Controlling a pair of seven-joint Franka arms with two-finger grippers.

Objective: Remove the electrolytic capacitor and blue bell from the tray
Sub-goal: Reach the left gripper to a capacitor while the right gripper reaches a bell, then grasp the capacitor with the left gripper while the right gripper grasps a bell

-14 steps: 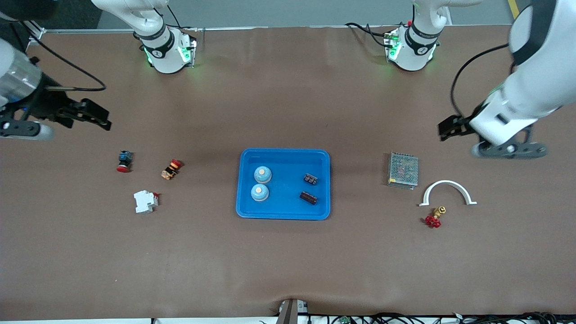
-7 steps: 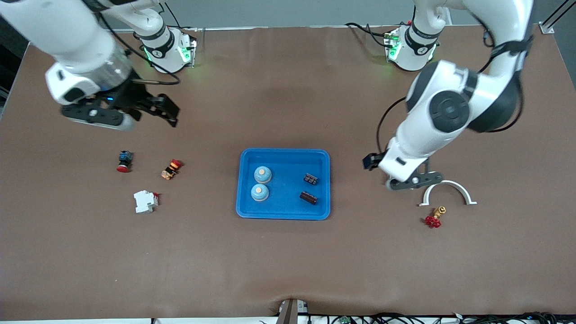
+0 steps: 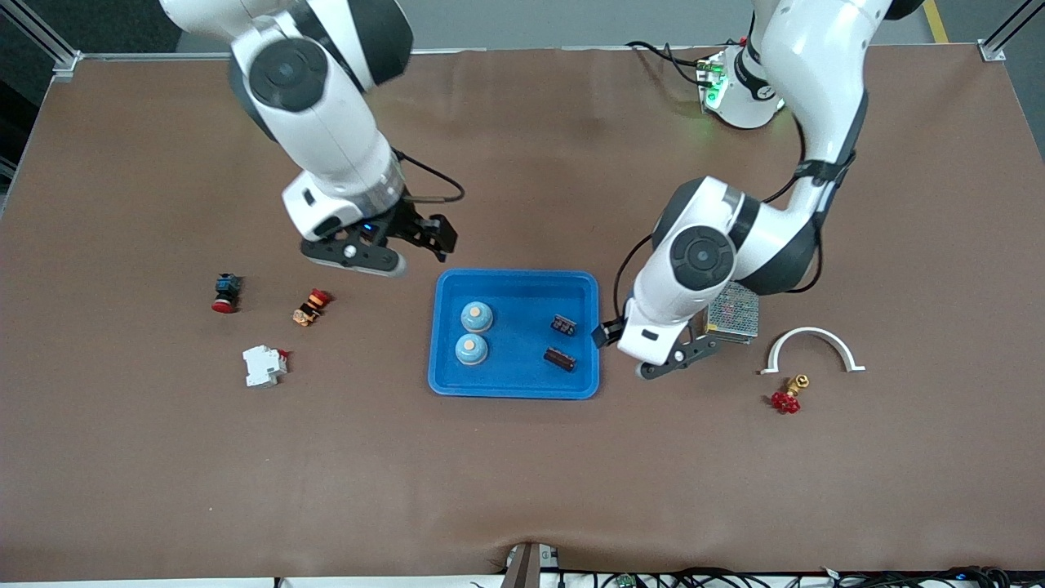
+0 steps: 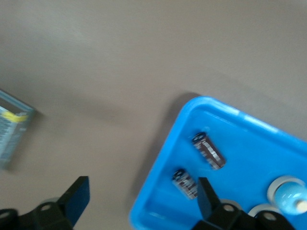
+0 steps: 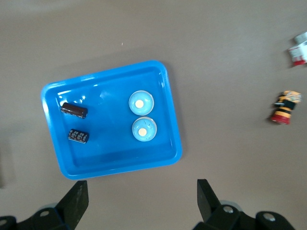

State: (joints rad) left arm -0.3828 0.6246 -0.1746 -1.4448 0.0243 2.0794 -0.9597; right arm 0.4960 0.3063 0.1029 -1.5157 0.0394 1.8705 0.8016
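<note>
Both arms have swung in from the ends of the surface and now flank the tray (image 3: 514,282). Right pincer (image 3: 437,237) hangs over the bare surface just off the tray's corner toward the right arm's end, jaws spread wide and empty. Left pincer (image 3: 608,335) is still moving well above the table, beside the tray's rim at the left arm's end, jaws also apart, nothing between them.

Nothing is out yet, by my read. Two blue bells (image 3: 477,316) (image 3: 471,349) stand side by side in the tray's half toward the right arm, domed, pale blue with a tan button on top. Two electrolytic capacitors (image 3: 562,325) (image 3: 559,358) lie on their sides in the other half, dark stubby cylinders, one nearer the front camera than the other. The left wrist view shows them close under that arm, just inside the rim. So the whole job is still ahead: one capacitor and one bell to lift out.
</note>
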